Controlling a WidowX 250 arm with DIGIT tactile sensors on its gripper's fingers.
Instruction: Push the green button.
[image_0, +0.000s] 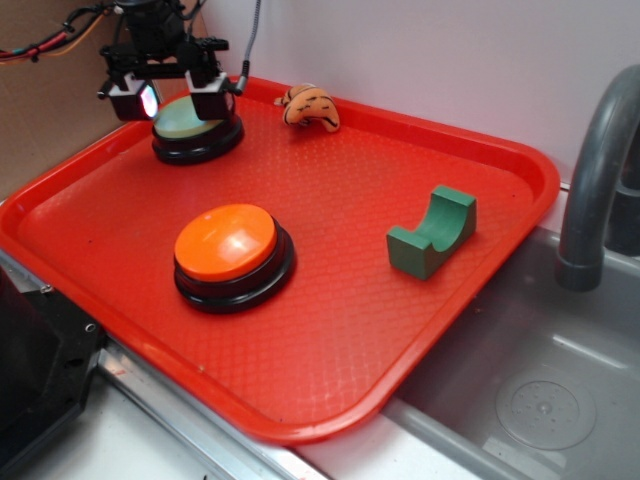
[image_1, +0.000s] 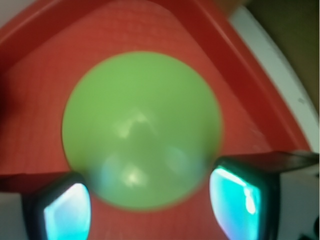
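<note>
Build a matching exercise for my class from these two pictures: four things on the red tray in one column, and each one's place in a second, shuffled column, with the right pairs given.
Things
1. green button
2. orange button
3. dark green arch block
4. small orange striped toy

Places
A. against the tray's back rim
B. right part of the tray, nearest the sink
C. directly under the open claw, far left corner
D. front-left area of the tray

Pairs: 1-C, 2-D, 3-B, 4-A
</note>
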